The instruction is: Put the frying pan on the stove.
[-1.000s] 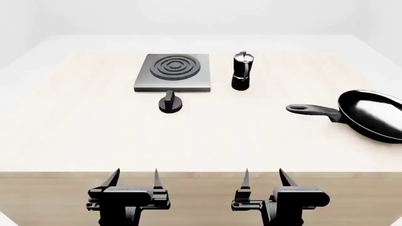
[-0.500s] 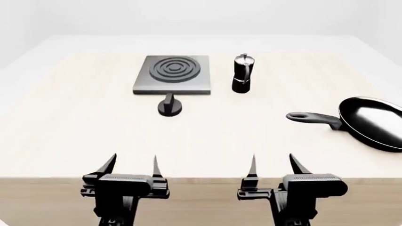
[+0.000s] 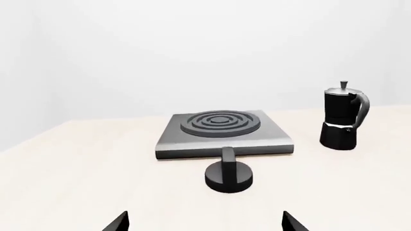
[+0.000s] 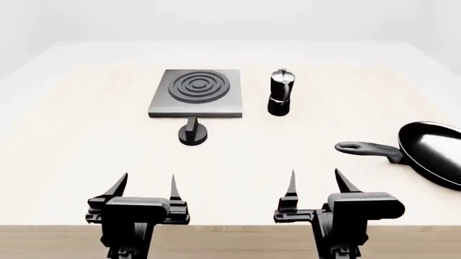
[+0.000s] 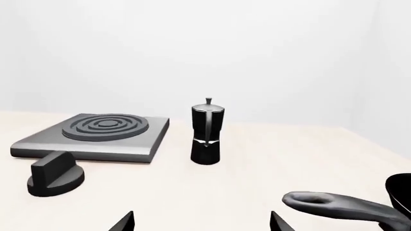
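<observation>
Both sets of jaws are spread apart and nothing is held between them. From the head view, the left gripper (image 4: 144, 186) and the right gripper (image 4: 313, 181) are seen side by side over the near edge of the table (image 4: 86, 135), with their 2 pairs of pointed fingers aimed toward the far side. In each wrist view only the 2 dark fingertips (image 3: 119, 222) are caught at the frame's edge, set wide.

The frying pan (image 4: 432, 151) is seen on the tabletop at the robot's right, partly cut off by the edge of the head view. Its long black handle (image 4: 367, 148) is turned toward the middle of the table, and its loop end is seen ahead of the right gripper, apart from it. The glossy inside is lit with a pale reflection. In the right wrist view only the handle and a sliver of the pan's rim are caught, so the pan's full outline cannot be judged there.

The stove (image 4: 194, 94) is laid flat toward the far left of the table, well apart from the pan, and its ringed burner (image 4: 196, 85) is bare. A small black knob (image 4: 192, 134) is placed just in front of the stove's near edge. A moka pot (image 4: 279, 93) is stood upright just to the right of the stove, between stove and pan.
</observation>
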Robot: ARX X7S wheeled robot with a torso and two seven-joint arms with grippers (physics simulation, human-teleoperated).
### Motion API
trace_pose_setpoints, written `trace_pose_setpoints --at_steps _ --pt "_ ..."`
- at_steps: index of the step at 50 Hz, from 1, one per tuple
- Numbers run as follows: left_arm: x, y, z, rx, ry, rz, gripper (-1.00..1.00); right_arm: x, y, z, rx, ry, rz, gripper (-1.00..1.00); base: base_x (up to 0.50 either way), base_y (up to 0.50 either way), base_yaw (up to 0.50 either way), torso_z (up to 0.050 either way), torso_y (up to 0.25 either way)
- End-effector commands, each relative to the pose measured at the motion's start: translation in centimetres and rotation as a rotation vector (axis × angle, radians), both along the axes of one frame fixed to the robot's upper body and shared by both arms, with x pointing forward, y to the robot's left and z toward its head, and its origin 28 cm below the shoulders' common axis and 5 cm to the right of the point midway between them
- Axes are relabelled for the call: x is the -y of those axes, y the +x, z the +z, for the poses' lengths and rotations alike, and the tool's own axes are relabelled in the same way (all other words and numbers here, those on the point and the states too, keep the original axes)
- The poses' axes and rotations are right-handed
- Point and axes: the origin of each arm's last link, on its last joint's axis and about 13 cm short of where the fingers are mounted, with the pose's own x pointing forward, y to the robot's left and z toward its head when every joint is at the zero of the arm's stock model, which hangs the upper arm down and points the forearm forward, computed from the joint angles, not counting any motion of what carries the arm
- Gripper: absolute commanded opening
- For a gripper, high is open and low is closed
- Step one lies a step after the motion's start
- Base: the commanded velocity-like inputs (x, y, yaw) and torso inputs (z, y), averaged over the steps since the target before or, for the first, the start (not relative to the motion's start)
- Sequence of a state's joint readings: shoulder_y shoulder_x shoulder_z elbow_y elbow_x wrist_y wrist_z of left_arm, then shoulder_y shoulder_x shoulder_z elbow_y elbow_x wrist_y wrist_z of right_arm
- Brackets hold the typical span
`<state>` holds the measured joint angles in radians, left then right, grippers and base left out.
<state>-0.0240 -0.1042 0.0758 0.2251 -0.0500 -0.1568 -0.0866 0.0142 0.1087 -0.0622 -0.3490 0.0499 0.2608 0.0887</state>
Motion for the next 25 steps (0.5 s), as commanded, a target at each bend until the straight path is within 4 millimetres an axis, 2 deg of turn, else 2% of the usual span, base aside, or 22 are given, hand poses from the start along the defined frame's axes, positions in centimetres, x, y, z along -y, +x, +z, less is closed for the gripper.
trace_pose_setpoints --at_steps 1,25 --pt "-0.04 -0.06 -0.07 -0.001 0.0 -0.001 1.0 -0.01 0.16 0.31 0.006 -0.004 0.001 1.0 0.19 0.0 0.0 0.0 0.0" --pt "-0.06 -0.32 -0.26 0.001 0.007 0.002 1.0 -0.14 0.12 -0.1 0.003 0.005 0.009 1.0 0.25 0.0 0.0 0.0 0.0"
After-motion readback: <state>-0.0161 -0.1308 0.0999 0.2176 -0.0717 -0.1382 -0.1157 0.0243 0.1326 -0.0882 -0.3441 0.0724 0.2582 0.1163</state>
